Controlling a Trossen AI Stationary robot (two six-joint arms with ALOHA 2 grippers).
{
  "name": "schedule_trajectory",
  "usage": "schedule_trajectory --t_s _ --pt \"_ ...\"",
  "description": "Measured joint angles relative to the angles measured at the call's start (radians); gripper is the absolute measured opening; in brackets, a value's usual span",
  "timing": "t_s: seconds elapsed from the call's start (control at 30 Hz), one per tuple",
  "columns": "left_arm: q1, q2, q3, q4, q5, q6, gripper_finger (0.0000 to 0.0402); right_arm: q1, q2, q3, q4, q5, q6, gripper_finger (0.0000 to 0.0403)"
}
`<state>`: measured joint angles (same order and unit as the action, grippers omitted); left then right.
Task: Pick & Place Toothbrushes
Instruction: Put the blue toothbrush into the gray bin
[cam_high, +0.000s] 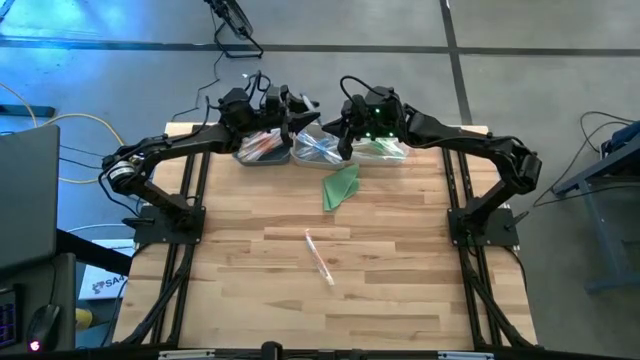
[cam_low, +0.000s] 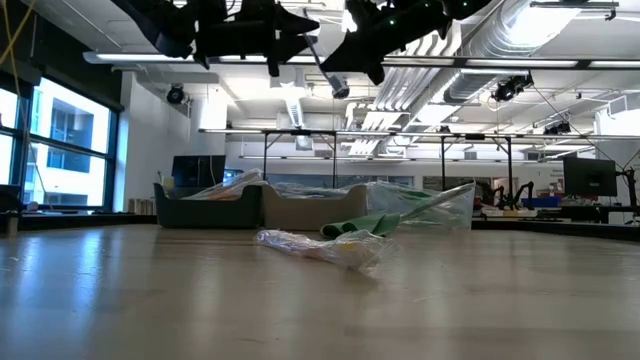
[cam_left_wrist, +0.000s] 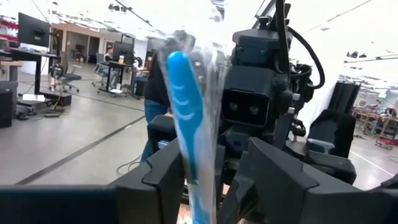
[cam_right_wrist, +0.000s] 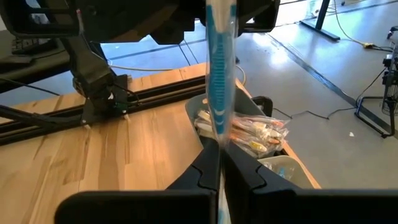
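Both arms are reaching in over the far edge of the tabletop (cam_high: 250, 300), elbows bent outward, wrists meeting in the middle above the bins. The left end effector (cam_left_wrist: 208, 186) is sitting with its fingers partly apart around a blue toothbrush (cam_left_wrist: 186, 124) in a clear wrapper, the brush standing upright between the two dark fingers. The right end effector (cam_right_wrist: 221, 162) is pinching fully closed on that same wrapped blue toothbrush from the other end, so both arms are hanging onto one brush at once, up in the air above the bins. In the low view you can see the two dark wrists bunched together at the top, well above the wood.

Under them, three bins are lined up along the far edge: the left bin (cam_high: 262, 152) is holding orange-accented brushes, the middle bin (cam_high: 318, 152) blue ones, and the right bin (cam_high: 385, 153) green ones. The right wrist camera is looking down into the bin of orange-accented packets.

A folded green triangle (cam_high: 341, 186) is lying just in front of the bins, and one wrapped toothbrush with a pink-orange accent (cam_high: 319, 257) is lying on its own near the middle of the tabletop, well apart from everything else.
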<state>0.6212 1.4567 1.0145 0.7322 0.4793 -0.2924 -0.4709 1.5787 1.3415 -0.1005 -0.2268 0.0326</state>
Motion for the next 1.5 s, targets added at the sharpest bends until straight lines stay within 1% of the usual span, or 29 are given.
schedule_trajectory --t_s 0.1,0.33,0.47,0.8,0.9,0.97,1.03,1.2,1.33,1.4,1.5 --pt "0.000 0.000 0.000 0.001 0.000 0.000 0.0142 0.000 0.000 0.000 0.000 0.000 0.000 0.0001" --pt "0.000 0.000 0.000 0.000 -0.005 0.000 0.0059 0.000 0.000 0.000 0.000 -0.001 -0.001 0.0002" --pt "0.000 0.000 0.000 0.000 -0.004 0.000 0.0021 0.000 0.000 0.000 0.000 -0.001 -0.001 0.0002" --pt "0.000 0.000 0.000 -0.002 -0.002 0.000 0.0017 0.000 0.000 0.000 0.002 -0.010 -0.003 0.0003" --pt "0.000 0.000 0.000 -0.010 -0.002 0.000 0.0017 0.000 0.000 0.000 0.002 -0.012 -0.009 0.0010" --pt "0.000 0.000 0.000 -0.023 0.001 0.002 0.0017 0.000 0.000 0.000 0.006 -0.012 -0.008 0.0026" --pt "0.000 0.001 0.000 -0.034 0.001 0.012 0.0017 0.000 0.000 0.000 0.009 -0.010 -0.003 0.0053" --pt "0.001 0.001 0.000 -0.035 0.001 0.030 0.0017 0.000 -0.011 0.000 -0.001 0.045 0.012 0.0146" --pt "0.015 0.001 0.000 -0.036 0.003 0.051 0.0017 -0.019 -0.061 0.000 -0.053 0.037 -0.003 0.0211" --pt "0.032 0.001 0.000 -0.046 0.001 0.063 0.0017 -0.029 -0.086 0.000 -0.089 0.066 -0.012 0.0230" --pt "0.067 0.001 0.000 -0.099 -0.006 0.114 0.0017 -0.053 -0.126 0.000 -0.158 0.122 -0.012 0.0244"
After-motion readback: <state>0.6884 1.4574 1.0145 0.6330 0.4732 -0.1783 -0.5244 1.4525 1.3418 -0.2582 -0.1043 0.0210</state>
